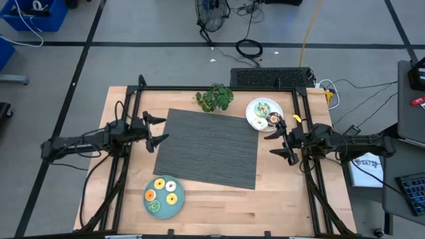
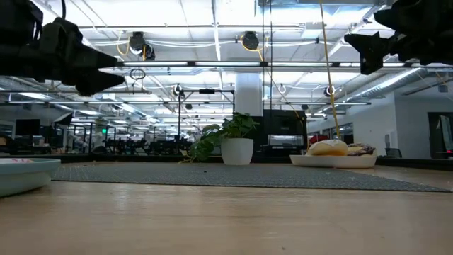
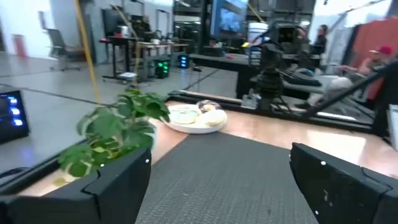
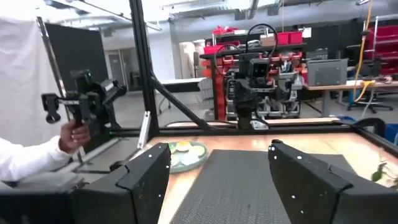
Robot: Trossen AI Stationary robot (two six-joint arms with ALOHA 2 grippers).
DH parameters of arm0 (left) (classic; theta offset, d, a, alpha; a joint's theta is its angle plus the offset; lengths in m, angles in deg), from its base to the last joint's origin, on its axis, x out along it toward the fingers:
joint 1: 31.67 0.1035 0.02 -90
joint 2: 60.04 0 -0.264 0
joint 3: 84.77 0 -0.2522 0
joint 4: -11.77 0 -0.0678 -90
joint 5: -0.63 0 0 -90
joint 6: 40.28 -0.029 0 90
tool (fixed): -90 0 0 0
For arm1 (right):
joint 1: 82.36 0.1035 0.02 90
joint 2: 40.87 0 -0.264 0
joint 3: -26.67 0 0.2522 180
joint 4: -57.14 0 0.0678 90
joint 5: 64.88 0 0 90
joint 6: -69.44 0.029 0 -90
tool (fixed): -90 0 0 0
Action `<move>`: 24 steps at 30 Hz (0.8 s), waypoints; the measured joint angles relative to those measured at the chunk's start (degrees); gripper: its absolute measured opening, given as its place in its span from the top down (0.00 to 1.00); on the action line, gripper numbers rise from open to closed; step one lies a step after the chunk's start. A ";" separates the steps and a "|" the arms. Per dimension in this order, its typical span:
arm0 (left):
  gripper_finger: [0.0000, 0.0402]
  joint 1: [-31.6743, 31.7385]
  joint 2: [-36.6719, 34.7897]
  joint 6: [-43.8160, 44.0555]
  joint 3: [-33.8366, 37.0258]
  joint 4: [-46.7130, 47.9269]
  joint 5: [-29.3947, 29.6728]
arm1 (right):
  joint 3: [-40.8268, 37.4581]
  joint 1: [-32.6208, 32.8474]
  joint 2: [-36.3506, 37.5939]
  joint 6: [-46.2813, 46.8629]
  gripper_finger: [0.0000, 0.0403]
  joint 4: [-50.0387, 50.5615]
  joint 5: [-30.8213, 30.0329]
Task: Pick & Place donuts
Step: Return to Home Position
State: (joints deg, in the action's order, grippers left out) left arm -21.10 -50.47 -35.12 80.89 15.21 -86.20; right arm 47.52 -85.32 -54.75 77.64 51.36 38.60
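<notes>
High view: left tool [image 1: 165, 129] and right tool [image 1: 271, 144], jaws apart, arms level at opposite mat [image 1: 209, 149] sides.

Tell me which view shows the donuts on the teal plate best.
The high view: it looks straight down on the teal plate, so its donuts show apart. The right wrist view shows them far off as pale shapes; the low view catches only the plate's rim; the left wrist view misses them.

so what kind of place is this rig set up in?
Probably a robotics lab in an open industrial hall: long rows of ceiling lights, racks of red bins beyond the table, and a coiled cable lying on a taped floor.
</notes>
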 joint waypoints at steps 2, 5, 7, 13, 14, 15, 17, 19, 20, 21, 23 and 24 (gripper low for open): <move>0.05 1.42 -0.35 0.05 0.00 1.27 -3.04 | 0.02 -0.11 0.99 -1.39 0.38 1.24 -0.07; 0.05 2.54 -0.21 -0.01 0.00 1.63 -5.11 | 0.00 -0.11 2.43 -4.11 0.38 3.61 -0.22; 0.05 2.69 -0.19 -0.31 0.00 1.64 -5.05 | -0.01 -0.09 3.38 -5.42 0.38 5.58 -0.97; 0.05 2.66 -0.17 -3.79 0.00 1.76 -4.19 | -5.59 -0.09 5.64 -5.89 0.38 -0.38 -8.49; 0.06 2.66 -0.17 -4.38 0.00 1.73 -4.17 | -5.89 -0.09 6.25 -5.94 0.38 -0.74 -9.72; 0.06 2.66 -0.20 -4.78 0.00 1.56 -4.18 | -5.87 -0.09 6.45 -5.94 0.38 -0.37 -11.02; 0.06 2.64 -0.22 -5.05 0.00 1.01 -4.18 | -5.95 -0.09 6.43 -5.41 0.38 2.26 -12.10; 0.06 2.64 -0.21 -4.82 0.00 1.29 -4.19 | -5.97 -0.06 6.55 -5.43 0.38 2.37 -11.88; 0.05 2.64 -0.21 -4.84 0.00 1.22 -4.19 | -5.99 -0.04 6.69 -5.48 0.38 2.73 -12.02; 0.05 2.64 -0.23 -4.86 0.00 1.13 -4.17 | -5.99 -0.04 6.61 -5.73 0.38 3.97 -12.24; 0.05 2.64 -0.21 -4.86 0.00 1.30 -4.17 | -6.03 -0.09 6.49 -6.18 0.38 6.96 -13.62; 0.05 2.64 -0.21 -4.88 0.00 1.26 -4.17 | -6.03 -0.06 6.50 -6.20 0.38 7.47 -14.42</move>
State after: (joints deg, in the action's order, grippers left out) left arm -18.45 -50.68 -40.00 80.89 16.47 -90.37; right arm 41.49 -85.39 -48.25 71.44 58.83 24.17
